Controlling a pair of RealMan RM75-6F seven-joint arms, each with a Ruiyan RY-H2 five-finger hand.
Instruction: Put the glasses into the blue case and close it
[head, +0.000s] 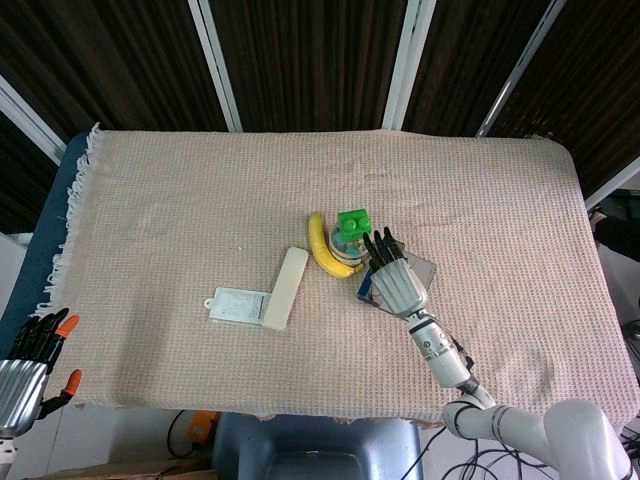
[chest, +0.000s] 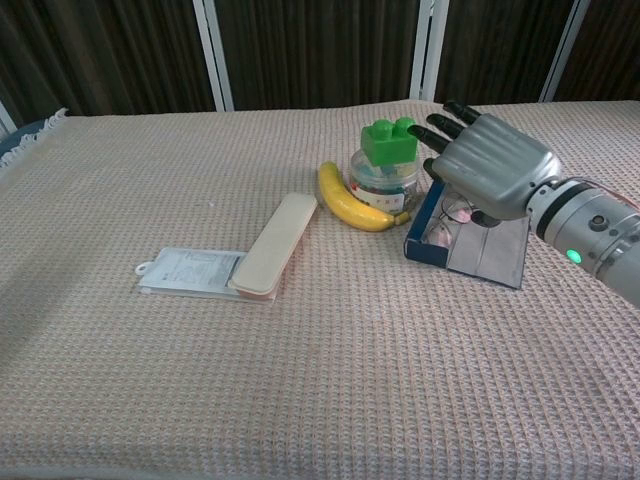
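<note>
My right robot hand (chest: 490, 172) hovers over the open blue case (chest: 468, 245), fingers spread and stretched toward the counter's far edge, holding nothing. My left robot hand (head: 28, 362) hangs off the near-left corner of the counter (head: 180, 200), fingers apart and empty. I count one blue case and one pair of glasses (chest: 448, 215), which lie inside the case, partly hidden under my palm. The case sits right of the counter's middle, its long axis running from the near edge toward the far edge. Beside it are one banana (chest: 352, 201), one clear jar (chest: 381, 182) topped by one green block (chest: 388, 141), one beige case (chest: 275, 244) and one flat packet (chest: 187, 271).
</note>
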